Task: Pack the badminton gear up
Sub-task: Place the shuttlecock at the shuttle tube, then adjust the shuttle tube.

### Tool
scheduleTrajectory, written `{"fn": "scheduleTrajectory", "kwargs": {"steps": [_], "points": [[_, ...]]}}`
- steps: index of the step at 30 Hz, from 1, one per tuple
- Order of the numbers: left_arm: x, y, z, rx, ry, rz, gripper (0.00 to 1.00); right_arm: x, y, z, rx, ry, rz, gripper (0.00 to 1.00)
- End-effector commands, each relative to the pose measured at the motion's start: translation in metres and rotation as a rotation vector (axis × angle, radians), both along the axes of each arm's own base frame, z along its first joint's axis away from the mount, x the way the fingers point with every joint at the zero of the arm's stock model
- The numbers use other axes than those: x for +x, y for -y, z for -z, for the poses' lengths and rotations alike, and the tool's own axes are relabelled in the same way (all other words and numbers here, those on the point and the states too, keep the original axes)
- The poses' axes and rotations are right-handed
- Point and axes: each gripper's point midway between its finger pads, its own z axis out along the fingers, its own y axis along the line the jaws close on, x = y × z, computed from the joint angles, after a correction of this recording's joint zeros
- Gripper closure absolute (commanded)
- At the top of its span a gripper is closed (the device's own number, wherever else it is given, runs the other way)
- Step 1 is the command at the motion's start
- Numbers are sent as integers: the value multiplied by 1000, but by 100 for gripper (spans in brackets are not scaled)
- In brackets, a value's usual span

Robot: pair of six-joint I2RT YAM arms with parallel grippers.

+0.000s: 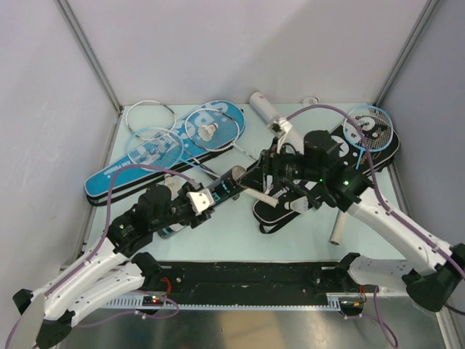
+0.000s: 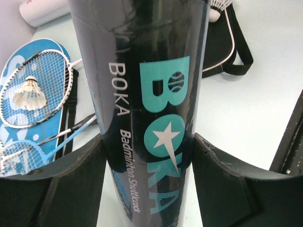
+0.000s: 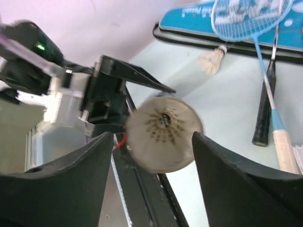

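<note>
The pale table (image 1: 305, 247) carries all the gear. A long blue cover (image 1: 116, 178) lies slantwise on its left half, and a black cover (image 1: 276, 216) lies slantwise on the right half, its far end toward the right wall.

A white racket (image 1: 196, 127) rests with its head on the far end of the blue cover. A light-blue racket (image 1: 367, 127) has its head on the far end of the black cover.

A white tube (image 1: 265, 109) lies at the back of the table, between the two covers. A black tube (image 2: 151, 94) printed "BOKA Badminton Shuttlecock" sits in the middle, between the two arms, lifted and tilted. The left gripper (image 2: 149, 142) is clamped around it, one finger pressed to each side.

The right gripper (image 3: 152, 137) is just beyond the far end of that tube. Its fingers are open in front of a shuttlecock (image 3: 163, 132), which shows end-on and blurred, filling the gap between them.

A second shuttlecock (image 1: 211, 131) lies on the strings of the white racket. A third shuttlecock (image 1: 298, 207) lies on the near end of the black cover, under the right arm.
</note>
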Motion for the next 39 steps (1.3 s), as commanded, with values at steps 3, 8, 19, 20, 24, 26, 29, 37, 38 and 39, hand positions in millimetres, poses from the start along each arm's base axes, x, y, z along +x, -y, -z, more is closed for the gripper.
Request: {"fn": "scheduleTrajectory", "kwargs": {"steps": [3, 8, 19, 20, 24, 26, 29, 37, 38, 39], "points": [[11, 12, -51, -191, 31, -58, 75, -17, 29, -78, 194, 150, 38, 12], [11, 16, -68, -289, 11, -82, 75, -24, 51, -93, 206, 238, 96, 2], [5, 29, -188, -938, -74, -91, 74, -31, 50, -36, 206, 212, 79, 1], [3, 30, -196, -975, -78, -75, 74, -33, 46, -32, 214, 215, 64, 1], [-1, 38, -215, -1061, -117, -23, 73, -38, 27, -16, 223, 210, 3, 1], [-3, 41, -221, -1098, -134, 3, 72, -37, 17, -10, 225, 205, -16, 1], [-5, 42, -229, -1162, -148, 32, 71, -35, 2, -6, 238, 200, -43, 0], [-3, 43, -223, -1225, -181, 38, 66, -29, -27, 1, 278, 193, -108, 5], [-3, 44, -222, -1227, -188, 38, 66, -29, -29, 1, 283, 195, -115, 8], [-3, 44, -221, -1231, -193, 39, 66, -28, -31, 3, 285, 194, -120, 10]]}}
